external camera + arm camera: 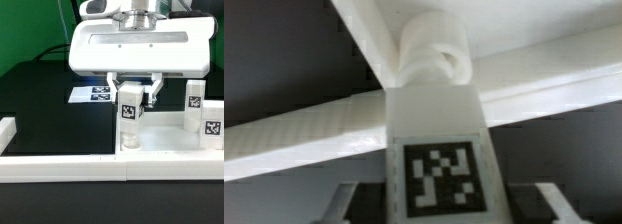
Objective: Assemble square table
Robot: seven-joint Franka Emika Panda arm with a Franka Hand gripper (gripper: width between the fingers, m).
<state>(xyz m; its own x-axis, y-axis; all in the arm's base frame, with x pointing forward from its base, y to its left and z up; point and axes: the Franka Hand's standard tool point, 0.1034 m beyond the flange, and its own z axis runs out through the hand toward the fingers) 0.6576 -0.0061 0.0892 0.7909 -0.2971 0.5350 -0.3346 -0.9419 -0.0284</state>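
The black surface (40, 100) carries a low white wall (60, 166) that runs across the front of the exterior view and turns back at that view's left. Inside the wall, toward the right, lies the white square panel (170, 140) of the table, flat on the surface.

Over the panel hangs the arm, its wide white wrist housing (135, 45) spanning the middle of the exterior view. Below it the end effector (132, 97) is clenched on a leg (129, 118), a short white block with a black-and-white tag facing the camera. The leg stands upright, its lower end at the panel's near corner on the exterior view's left, the fingers flanking its upper end. In the wrist view the same leg (434, 140) runs away from the camera to a rounded end at the panel's corner, where two white edges meet; whether it is seated in a socket I cannot tell.

Two more tagged legs stand upright on the panel's right side, one farther back (194, 97), one nearer (211, 128).

The marker board (92, 94) lies flat behind the end effector, on the exterior view's left.
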